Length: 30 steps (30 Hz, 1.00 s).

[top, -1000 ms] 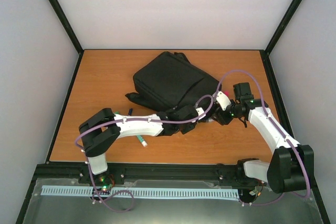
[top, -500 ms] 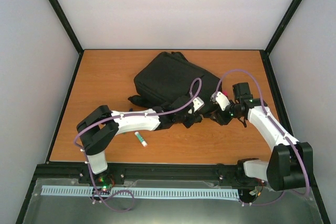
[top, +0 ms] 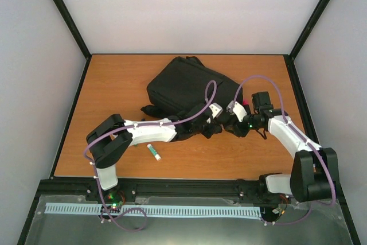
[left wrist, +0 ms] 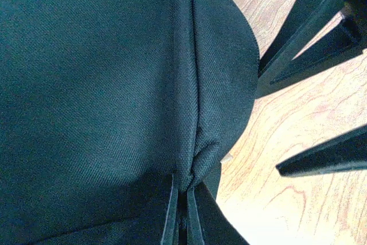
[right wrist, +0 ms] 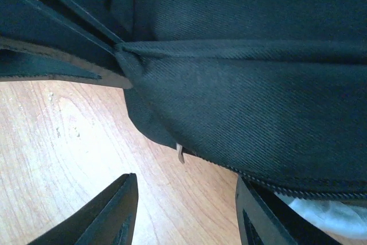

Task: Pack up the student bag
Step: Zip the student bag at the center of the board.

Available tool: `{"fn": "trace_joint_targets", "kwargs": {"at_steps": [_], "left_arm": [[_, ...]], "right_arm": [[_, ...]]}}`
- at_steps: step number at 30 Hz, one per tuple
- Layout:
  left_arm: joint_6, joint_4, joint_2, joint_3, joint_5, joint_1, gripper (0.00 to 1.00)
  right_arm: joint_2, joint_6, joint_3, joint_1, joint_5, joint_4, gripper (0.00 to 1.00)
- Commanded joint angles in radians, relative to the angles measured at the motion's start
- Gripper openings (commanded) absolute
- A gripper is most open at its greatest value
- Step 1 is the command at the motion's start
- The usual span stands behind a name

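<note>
The black student bag lies on the wooden table at the back middle. My left gripper is shut on a fold of the bag's fabric at its near right corner; the left wrist view shows the pinched cloth between the closed fingers. My right gripper is open just right of that corner. In the right wrist view its fingers stand wide apart over bare wood, with the bag's edge and a small metal zip pull just ahead.
A small white stick with a green cap lies on the table in front of the left arm. Black enclosure posts and pale walls stand around the table. The two arms are close together near the bag's corner.
My left gripper has moved right and a little back, lifting the bag's corner. My right gripper has shifted left toward that same corner. The white stick has come into full view.
</note>
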Motion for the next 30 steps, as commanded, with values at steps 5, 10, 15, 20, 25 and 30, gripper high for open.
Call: {"fn": "trace_joint_targets", "kwargs": {"at_steps": [5, 10, 15, 20, 25, 30], "left_arm": [[-0.090, 0.094, 0.012, 0.045, 0.023, 0.008, 0.01], [-0.094, 0.084, 0.017, 0.045, 0.022, 0.008, 0.01], [-0.124, 0.078, 0.009, 0.035, 0.008, 0.008, 0.01], [-0.155, 0.107, 0.000, 0.021, 0.025, 0.009, 0.01], [-0.179, 0.092, 0.008, 0.047, 0.051, 0.009, 0.01], [-0.202, 0.099, 0.012, 0.048, 0.060, 0.009, 0.01]], "right_arm": [[0.013, -0.009, -0.031, 0.026, -0.037, 0.098, 0.49], [0.023, -0.009, -0.051, 0.040, -0.033, 0.135, 0.46], [0.021, -0.007, -0.048, 0.047, -0.035, 0.114, 0.43], [-0.002, -0.053, -0.062, 0.047, -0.029, 0.071, 0.40], [-0.025, -0.093, -0.079, 0.047, 0.003, 0.050, 0.35], [-0.032, -0.066, -0.093, 0.047, -0.008, 0.106, 0.31]]}}
